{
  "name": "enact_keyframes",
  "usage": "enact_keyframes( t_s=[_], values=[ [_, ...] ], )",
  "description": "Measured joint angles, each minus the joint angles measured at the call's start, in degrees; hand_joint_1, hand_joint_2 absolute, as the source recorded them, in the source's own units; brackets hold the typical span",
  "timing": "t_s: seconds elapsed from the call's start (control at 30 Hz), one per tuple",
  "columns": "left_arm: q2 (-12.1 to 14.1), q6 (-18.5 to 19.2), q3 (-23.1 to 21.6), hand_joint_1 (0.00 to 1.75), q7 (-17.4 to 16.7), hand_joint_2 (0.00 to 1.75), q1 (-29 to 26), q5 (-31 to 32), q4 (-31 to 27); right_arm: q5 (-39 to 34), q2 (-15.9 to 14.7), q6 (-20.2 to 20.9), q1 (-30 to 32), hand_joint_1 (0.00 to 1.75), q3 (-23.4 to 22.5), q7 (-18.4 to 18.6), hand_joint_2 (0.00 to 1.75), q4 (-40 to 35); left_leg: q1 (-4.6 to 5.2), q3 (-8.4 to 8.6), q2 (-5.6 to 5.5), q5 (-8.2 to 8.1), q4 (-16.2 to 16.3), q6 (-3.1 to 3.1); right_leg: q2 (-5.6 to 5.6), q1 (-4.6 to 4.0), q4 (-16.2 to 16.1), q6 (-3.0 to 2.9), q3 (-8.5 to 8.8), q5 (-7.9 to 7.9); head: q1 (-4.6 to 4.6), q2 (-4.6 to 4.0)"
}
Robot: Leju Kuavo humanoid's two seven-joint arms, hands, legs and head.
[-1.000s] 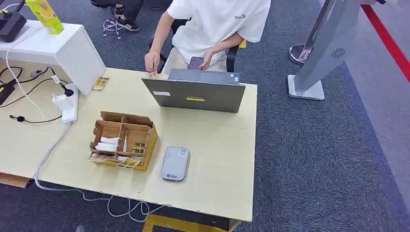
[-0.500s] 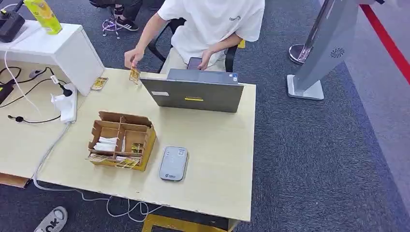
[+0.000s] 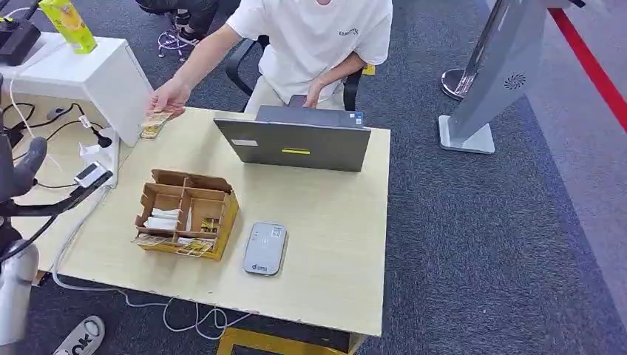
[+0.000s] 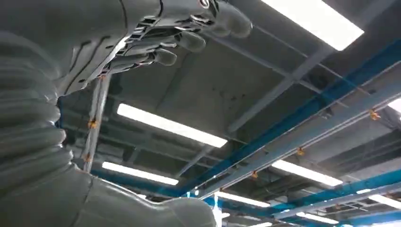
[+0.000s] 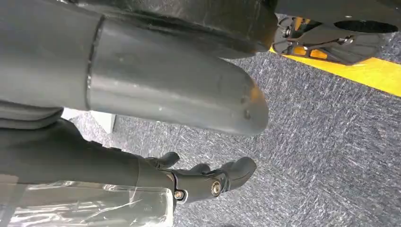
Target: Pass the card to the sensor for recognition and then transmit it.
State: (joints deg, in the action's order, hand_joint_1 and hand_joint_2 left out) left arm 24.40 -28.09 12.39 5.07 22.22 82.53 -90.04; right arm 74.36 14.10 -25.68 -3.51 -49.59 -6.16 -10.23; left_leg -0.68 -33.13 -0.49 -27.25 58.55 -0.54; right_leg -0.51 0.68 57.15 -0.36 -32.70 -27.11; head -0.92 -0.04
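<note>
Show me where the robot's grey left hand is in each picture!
Head view: the grey left hand sits at the left edge, beside the pale wooden table.
Left wrist view: it stretches across the top, under ceiling lights.
Right wrist view: that is the dark right hand, above carpet.
Shared landmark: grey carpet, in head and right wrist views.

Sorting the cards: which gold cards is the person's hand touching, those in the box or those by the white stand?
The gold cards by the white stand: the person's hand holds one above another at the table's far edge. The cards in the cardboard box lie untouched.
</note>
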Motion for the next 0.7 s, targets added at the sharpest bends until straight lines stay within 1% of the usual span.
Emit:
enact_keyframes(
  t_s=[0.1, 0.2, 0.33, 0.47, 0.7],
  values=[
    [2.4, 0.3, -3.3, 0.00, -2.0, 1.75, 2.5, 0.1, 3.7, 0.0, 0.0, 0.0, 0.1, 0.00, 0.0, 0.0, 0.00, 0.1, 0.03, -0.02, 0.31, -0.04, 0.0, 0.02, -0.31, 0.01, 0.0, -0.01, -0.16, 0.03, 0.00, 0.00],
    [3.0, 1.3, -5.5, 0.00, -3.6, 1.75, 4.0, 0.3, 6.1, -0.1, 0.0, 0.0, 0.1, 0.00, 0.0, 0.2, 0.00, 0.2, 0.03, -0.13, 0.27, -0.09, 0.0, 0.02, -0.28, 0.01, -0.1, 0.03, -0.24, 0.00, 0.02, 0.00],
    [3.0, 1.2, -7.5, 0.00, -5.0, 1.75, 4.9, 0.7, 9.2, 0.0, 0.0, 0.0, 0.0, 0.00, 0.0, 0.6, 0.00, 0.2, 0.04, -0.14, 0.32, -0.14, 0.0, 0.05, -0.33, 0.02, -0.1, 0.03, -0.27, 0.00, 0.00, 0.00],
    [2.3, 1.0, -9.8, 0.00, -5.9, 1.75, 6.3, 0.7, 13.0, 0.2, -0.1, 0.0, 0.0, 0.00, 0.0, 0.8, 0.00, 0.2, 0.04, -0.15, 0.31, -0.14, 0.0, 0.06, -0.32, 0.02, -0.1, 0.03, -0.27, 0.00, 0.00, 0.00],
    [1.2, 1.0, -11.8, 0.00, -6.4, 1.75, 6.2, 1.3, 15.6, 0.9, -0.1, 0.0, 0.0, 0.00, 0.1, 0.7, 0.00, 0.2, 0.03, -0.17, 0.36, -0.14, 0.0, 0.06, -0.36, 0.01, -0.1, 0.02, -0.30, 0.01, 0.00, 0.00]
  ],
)
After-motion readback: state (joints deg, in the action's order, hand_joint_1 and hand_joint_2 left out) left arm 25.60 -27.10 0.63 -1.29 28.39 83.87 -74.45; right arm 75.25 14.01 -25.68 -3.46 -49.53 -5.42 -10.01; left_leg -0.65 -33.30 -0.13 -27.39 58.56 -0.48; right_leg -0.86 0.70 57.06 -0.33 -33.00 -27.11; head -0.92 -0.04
